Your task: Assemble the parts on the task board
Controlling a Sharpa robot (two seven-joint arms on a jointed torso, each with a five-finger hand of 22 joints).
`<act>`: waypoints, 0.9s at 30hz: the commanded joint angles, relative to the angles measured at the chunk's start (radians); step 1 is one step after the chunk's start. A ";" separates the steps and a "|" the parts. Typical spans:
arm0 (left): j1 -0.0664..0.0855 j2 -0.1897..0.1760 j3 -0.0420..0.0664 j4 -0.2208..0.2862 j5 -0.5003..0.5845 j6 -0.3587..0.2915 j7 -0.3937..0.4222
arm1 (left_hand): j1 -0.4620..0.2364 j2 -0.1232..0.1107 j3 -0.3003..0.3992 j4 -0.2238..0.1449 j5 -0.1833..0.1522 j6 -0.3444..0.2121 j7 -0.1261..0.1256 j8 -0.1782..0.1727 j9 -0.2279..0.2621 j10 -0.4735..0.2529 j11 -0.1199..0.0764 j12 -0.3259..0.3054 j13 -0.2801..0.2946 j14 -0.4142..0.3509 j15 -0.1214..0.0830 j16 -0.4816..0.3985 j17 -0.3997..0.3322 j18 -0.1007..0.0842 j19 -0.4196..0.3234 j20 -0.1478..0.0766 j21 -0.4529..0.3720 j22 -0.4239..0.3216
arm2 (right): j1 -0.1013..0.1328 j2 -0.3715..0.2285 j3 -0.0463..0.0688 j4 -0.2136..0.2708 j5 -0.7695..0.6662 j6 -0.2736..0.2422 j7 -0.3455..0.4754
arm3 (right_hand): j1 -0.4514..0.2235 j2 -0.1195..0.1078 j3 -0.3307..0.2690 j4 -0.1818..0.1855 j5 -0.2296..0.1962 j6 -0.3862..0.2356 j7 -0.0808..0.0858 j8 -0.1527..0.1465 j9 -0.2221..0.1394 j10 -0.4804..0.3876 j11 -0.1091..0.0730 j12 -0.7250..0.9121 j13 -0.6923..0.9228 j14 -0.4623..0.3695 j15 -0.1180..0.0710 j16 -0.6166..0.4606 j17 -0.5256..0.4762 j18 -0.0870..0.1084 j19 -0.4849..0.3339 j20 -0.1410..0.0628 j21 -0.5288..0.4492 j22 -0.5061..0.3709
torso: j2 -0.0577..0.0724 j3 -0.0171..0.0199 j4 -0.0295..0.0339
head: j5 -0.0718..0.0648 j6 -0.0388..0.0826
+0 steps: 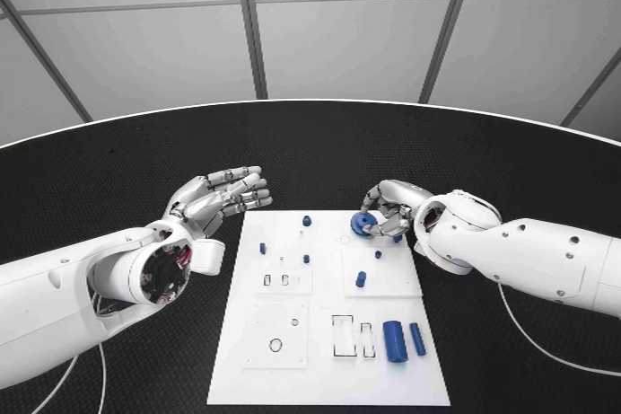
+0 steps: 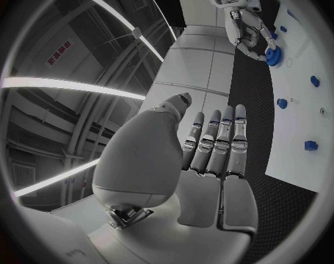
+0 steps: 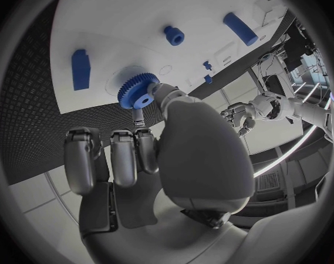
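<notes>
While the left hand (image 1: 220,197) is hovering open beside the task board (image 1: 324,360), the right hand (image 1: 392,212) is pinching a blue gear (image 3: 137,91) over the board's far end.

You find the board (image 1: 324,378) at the table's (image 1: 117,180) centre; the gear (image 1: 363,222) sits at its one o'clock, two cylinders (image 1: 396,340) at five o'clock.

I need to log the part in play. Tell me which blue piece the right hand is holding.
The toothed blue gear, pinched in the right hand over the white board's far edge. The other blue pieces are smooth pegs and bars resting untouched on the board.
</notes>
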 commanded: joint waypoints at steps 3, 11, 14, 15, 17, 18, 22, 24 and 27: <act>0.000 0.004 0.000 -0.005 0.000 0.000 0.000 | 0.004 -0.008 0.006 0.002 -0.007 -0.004 0.079 -0.006 -0.001 -0.006 -0.003 -0.004 -0.001 -0.006 -0.002 -0.003 -0.001 0.013 0.010 0.000 -0.004 -0.001 | 0.000 -0.002 0.001 0.030 -0.001 -0.021 0.003 | -0.017 0.008 0.019 -0.007 0.022 0.041 -0.019 0.001 0.000 0.050 -0.009 0.007 0.203 0.092 -0.010 0.007 0.206 -0.013 0.101 -0.008 0.007 0.255 | 0.000 -0.0013 0.0000 | -0.002 0.005; 0.000 0.010 0.000 -0.013 0.000 0.001 -0.001 | 0.004 -0.008 0.008 0.001 -0.007 -0.006 0.080 -0.008 -0.002 -0.008 -0.003 -0.005 -0.001 -0.006 -0.002 -0.003 -0.002 0.013 0.011 0.000 -0.004 -0.002 | 0.000 0.040 0.002 0.068 -0.109 -0.057 0.009 | -0.025 0.003 0.032 -0.015 0.037 0.041 -0.018 -0.005 -0.003 0.051 -0.009 0.008 0.203 0.093 -0.010 0.008 0.208 -0.013 0.101 -0.010 0.007 0.255 | 0.000 -0.0027 0.0023 | -0.001 0.008; 0.000 0.012 0.000 -0.016 0.000 0.002 -0.001 | 0.004 -0.008 0.008 0.001 -0.007 -0.006 0.080 -0.008 -0.002 -0.008 -0.003 -0.005 -0.001 -0.006 -0.002 -0.003 -0.002 0.013 0.011 0.000 -0.004 -0.002 | 0.000 0.070 0.003 0.066 -0.150 -0.064 0.009 | -0.025 0.003 0.035 -0.018 0.039 0.042 -0.019 -0.006 -0.003 0.052 -0.010 0.009 0.204 0.093 -0.010 0.008 0.208 -0.013 0.101 -0.010 0.007 0.256 | 0.001 -0.0042 0.0040 | 0.000 0.010; 0.000 0.013 0.000 -0.016 0.000 0.002 -0.001 | 0.004 -0.008 0.008 0.001 -0.007 -0.006 0.080 -0.008 -0.002 -0.008 -0.003 -0.005 -0.001 -0.006 -0.002 -0.003 -0.002 0.013 0.011 0.000 -0.004 -0.002 | 0.000 0.082 0.003 0.064 -0.164 -0.065 0.008 | -0.025 0.003 0.035 -0.018 0.039 0.042 -0.019 -0.006 -0.003 0.052 -0.010 0.009 0.204 0.093 -0.010 0.008 0.208 -0.013 0.101 -0.010 0.007 0.256 | 0.001 -0.0050 0.0056 | -0.001 0.011; 0.000 0.015 0.000 -0.017 0.000 0.002 -0.001 | 0.004 -0.008 0.008 0.001 -0.007 -0.006 0.080 -0.008 -0.002 -0.008 -0.003 -0.005 -0.001 -0.006 -0.002 -0.003 -0.002 0.013 0.011 0.000 -0.004 -0.002 | 0.000 0.111 0.003 0.053 -0.189 -0.066 0.005 | -0.025 0.003 0.035 -0.018 0.039 0.042 -0.019 -0.006 -0.003 0.052 -0.010 0.009 0.204 0.093 -0.010 0.008 0.208 -0.013 0.101 -0.010 0.007 0.256 | 0.002 -0.0054 0.0079 | 0.000 0.010; 0.000 0.015 0.000 -0.017 0.000 0.002 -0.001 | 0.004 -0.008 0.008 0.001 -0.007 -0.006 0.080 -0.008 -0.002 -0.008 -0.003 -0.005 -0.001 -0.006 -0.002 -0.003 -0.002 0.013 0.011 0.000 -0.004 -0.002 | 0.000 0.123 0.003 0.047 -0.196 -0.066 0.004 | -0.025 0.003 0.036 -0.019 0.039 0.043 -0.019 -0.006 -0.003 0.052 -0.010 0.009 0.205 0.093 -0.010 0.009 0.210 -0.013 0.101 -0.010 0.007 0.256 | 0.002 -0.0049 0.0073 | 0.001 0.010; 0.000 0.016 0.000 -0.017 0.000 0.002 -0.001 | 0.004 -0.008 0.008 0.001 -0.007 -0.006 0.080 -0.008 -0.002 -0.008 -0.003 -0.005 -0.001 -0.006 -0.002 -0.003 -0.002 0.013 0.011 0.000 -0.004 -0.002 | 0.000 0.161 0.003 0.022 -0.210 -0.061 0.002 | -0.025 0.003 0.036 -0.019 0.039 0.043 -0.019 -0.006 -0.003 0.052 -0.010 0.009 0.205 0.093 -0.010 0.009 0.210 -0.013 0.101 -0.010 0.007 0.256 | 0.004 -0.0096 0.0116 | -0.001 0.011; 0.000 0.016 0.000 -0.017 0.000 0.001 -0.001 | 0.004 -0.008 0.008 0.001 -0.007 -0.006 0.080 -0.008 -0.002 -0.008 -0.003 -0.005 -0.001 -0.006 -0.002 -0.003 -0.002 0.013 0.011 0.000 -0.004 -0.002 | 0.000 0.178 0.003 0.010 -0.214 -0.056 0.002 | -0.025 0.003 0.037 -0.020 0.039 0.043 -0.019 -0.006 -0.003 0.052 -0.010 0.009 0.205 0.093 -0.010 0.009 0.210 -0.013 0.101 -0.010 0.007 0.256 | 0.004 -0.0086 0.0103 | 0.001 0.010; 0.000 0.016 0.000 -0.017 0.000 0.001 -0.001 | 0.003 -0.009 0.010 0.000 -0.007 -0.003 0.080 -0.007 -0.001 -0.008 -0.003 -0.005 -0.001 -0.006 -0.002 -0.004 -0.002 0.013 0.011 0.000 -0.004 -0.002 | 0.000 0.200 0.003 -0.005 -0.217 -0.044 0.002 | -0.026 0.004 0.038 -0.020 0.039 0.044 -0.019 -0.006 -0.003 0.052 -0.010 0.009 0.205 0.093 -0.010 0.009 0.211 -0.013 0.101 -0.010 0.007 0.256 | 0.005 -0.0108 0.0122 | 0.001 0.010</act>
